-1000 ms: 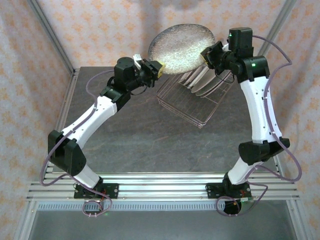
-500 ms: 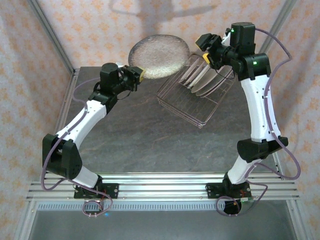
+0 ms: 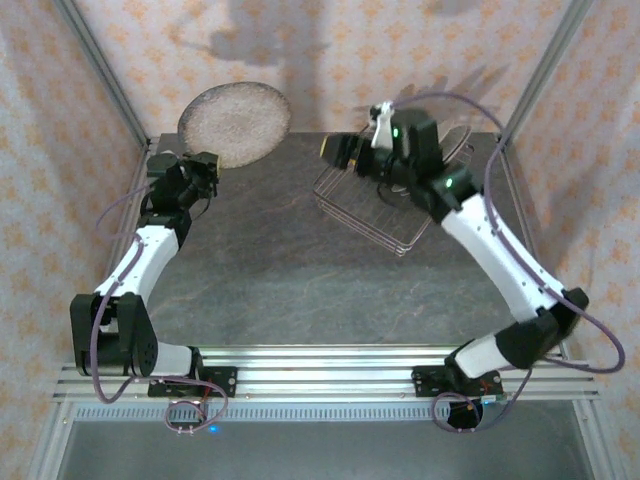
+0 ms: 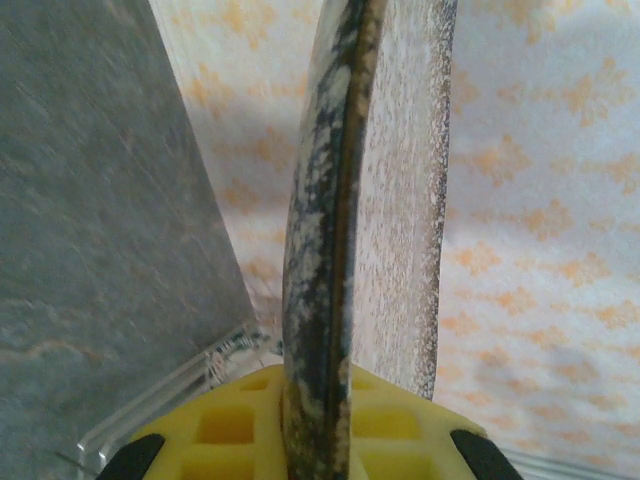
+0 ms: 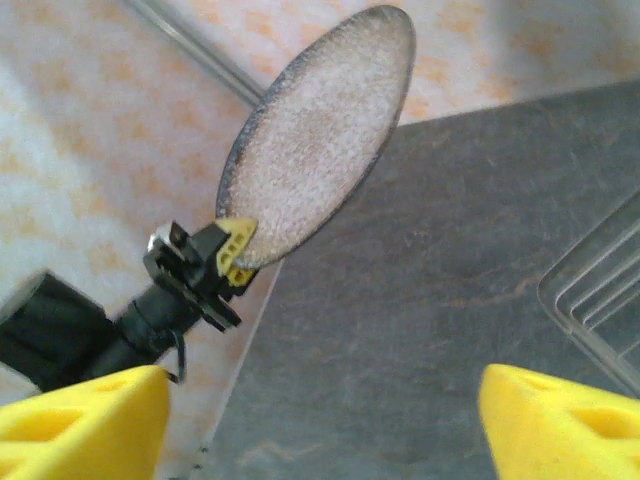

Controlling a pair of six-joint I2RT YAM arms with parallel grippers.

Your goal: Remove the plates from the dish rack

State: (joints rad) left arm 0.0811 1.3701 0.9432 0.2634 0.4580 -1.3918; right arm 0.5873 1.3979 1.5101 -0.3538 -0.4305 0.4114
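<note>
Rail: a ribbed metal rail (image 3: 330, 375) runs along the near edge. Both arm bases are bolted to it, the left one on the left and the right one on the right.
Table: a dark grey, stone-look table (image 3: 280, 280) stretches from the rail back to the wall.
Right arm: it rises from its base, bends near the right edge and reaches back leftward across the dish rack.
Dish rack: the wire dish rack (image 3: 400, 225) sits at an angle on the far right part of the table. The right arm lies over its far half, so I cannot tell what stands among the prongs.
Right gripper: the right gripper (image 3: 338, 150) hangs over the rack's far left corner and points toward the left arm. Its jaws are released and spread wide. In its wrist view the yellow fingers (image 5: 80, 420) sit at opposite lower corners with nothing between them but table.
Left arm: it stretches along the left edge toward the far left corner.
Left gripper: the left gripper (image 3: 205, 165) is clenched on the plate's lower rim. Its wrist view shows the rim wedged between the yellow pads (image 4: 240, 435).
Plate: the large speckled plate (image 3: 235, 123) is held roughly flat, somewhat tilted, lifted off the table at the far left corner and well apart from the rack.
Wall: the patterned cloth wall (image 3: 330, 50) carries the arms' shadows.
</note>
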